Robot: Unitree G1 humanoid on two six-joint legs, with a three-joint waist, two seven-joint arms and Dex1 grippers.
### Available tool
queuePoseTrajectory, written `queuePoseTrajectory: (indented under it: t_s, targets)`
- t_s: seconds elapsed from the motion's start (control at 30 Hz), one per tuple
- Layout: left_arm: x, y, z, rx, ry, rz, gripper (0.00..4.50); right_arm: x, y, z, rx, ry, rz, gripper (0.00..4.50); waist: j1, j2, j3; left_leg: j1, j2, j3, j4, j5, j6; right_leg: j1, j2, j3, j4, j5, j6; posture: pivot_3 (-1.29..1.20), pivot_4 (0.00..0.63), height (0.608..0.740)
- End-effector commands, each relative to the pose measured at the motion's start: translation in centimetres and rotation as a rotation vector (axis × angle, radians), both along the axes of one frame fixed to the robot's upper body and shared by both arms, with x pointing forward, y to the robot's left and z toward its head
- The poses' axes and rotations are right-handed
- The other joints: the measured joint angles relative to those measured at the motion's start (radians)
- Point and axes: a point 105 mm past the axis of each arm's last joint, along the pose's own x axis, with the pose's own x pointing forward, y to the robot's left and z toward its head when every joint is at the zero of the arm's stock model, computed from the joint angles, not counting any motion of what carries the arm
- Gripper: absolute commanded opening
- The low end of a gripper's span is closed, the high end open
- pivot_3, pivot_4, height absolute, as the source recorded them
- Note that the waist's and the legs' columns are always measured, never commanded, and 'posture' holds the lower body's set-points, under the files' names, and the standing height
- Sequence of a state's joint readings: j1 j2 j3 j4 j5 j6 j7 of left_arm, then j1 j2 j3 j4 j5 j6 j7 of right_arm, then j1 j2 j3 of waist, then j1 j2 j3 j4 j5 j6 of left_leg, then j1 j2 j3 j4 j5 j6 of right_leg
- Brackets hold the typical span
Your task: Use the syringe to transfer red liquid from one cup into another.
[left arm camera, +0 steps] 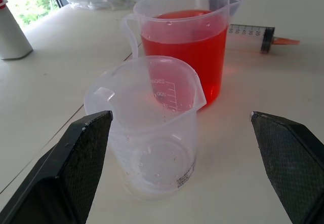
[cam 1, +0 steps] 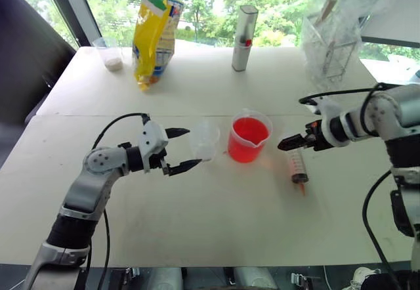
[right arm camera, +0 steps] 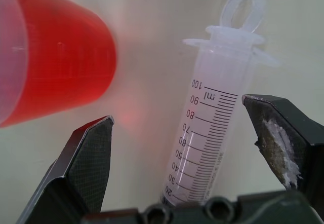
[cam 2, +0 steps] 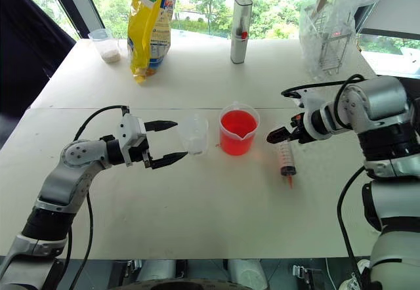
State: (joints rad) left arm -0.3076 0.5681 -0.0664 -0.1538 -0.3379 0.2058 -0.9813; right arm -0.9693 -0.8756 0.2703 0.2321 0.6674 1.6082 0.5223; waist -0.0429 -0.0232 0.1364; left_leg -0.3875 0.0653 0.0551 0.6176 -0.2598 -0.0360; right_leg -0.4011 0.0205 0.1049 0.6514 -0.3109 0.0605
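The syringe (cam 2: pixel 286 161) lies flat on the table (cam 2: pixel 210 224) just right of the red cup (cam 2: pixel 237 131), nozzle toward me, directly beneath my right pincer (cam 2: pixel 278 134), spread astride its barrel; my left pincer (cam 2: pixel 168 142), spread too, faces the small cup (cam 2: pixel 193 133).

The syringe (cam 1: pixel 297 165) lies flat on the table, orange tip toward the robot, just right of the spouted beaker (cam 1: pixel 249 139) of red liquid (cam 1: pixel 250 131). The empty small cup (cam 1: pixel 204 140) stands upright just left.
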Motion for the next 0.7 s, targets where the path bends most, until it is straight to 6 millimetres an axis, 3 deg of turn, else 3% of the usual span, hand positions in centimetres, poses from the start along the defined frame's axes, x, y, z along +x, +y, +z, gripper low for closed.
queuePoseTrajectory:
  t_s: [0.03,0.17,0.4,0.6,0.7]
  targets:
    - [-0.5,-0.6,1.2,-0.009,-0.054,-0.023,4.5,0.4,-0.3,-0.6,-0.066,0.034,-0.027,4.46,0.001,0.0,0.0,-0.003,0.0,0.0,0.002,0.0,0.0,-0.002,0.0,0.0,0.0,0.0,0.001,0.0,0.15,0.739]
    - [-0.4,-0.5,1.6,-0.017,-0.075,-0.007,4.5,0.8,-0.4,-2.6,-0.101,0.095,-0.067,4.46,-0.001,0.0,0.0,-0.004,0.0,0.0,0.005,0.0,0.0,-0.002,0.0,-0.001,0.001,0.001,0.002,0.0,0.15,0.739]
    - [0.0,-0.5,2.5,-0.024,-0.112,0.019,4.5,1.6,0.2,-4.2,-0.167,0.125,-0.077,4.46,-0.005,-0.001,-0.001,-0.001,0.0,-0.001,0.012,0.0,0.0,0.002,0.001,-0.001,0.004,0.002,0.001,0.0,0.15,0.739]
    - [0.1,-0.6,3.0,-0.028,-0.126,0.026,4.5,1.8,0.4,-4.9,-0.207,0.143,-0.083,1.66,-0.007,-0.003,-0.002,0.0,0.0,-0.001,0.013,0.0,0.0,0.004,0.001,-0.001,0.004,0.002,0.002,0.0,0.15,0.739]
    - [-0.1,-0.6,3.2,-0.02,-0.118,0.009,4.5,1.9,0.3,-4.8,-0.212,0.14,-0.093,1.41,-0.013,-0.004,-0.003,0.001,0.0,-0.001,0.013,0.0,0.0,0.004,0.001,-0.001,0.004,0.003,0.002,0.0,0.15,0.739]
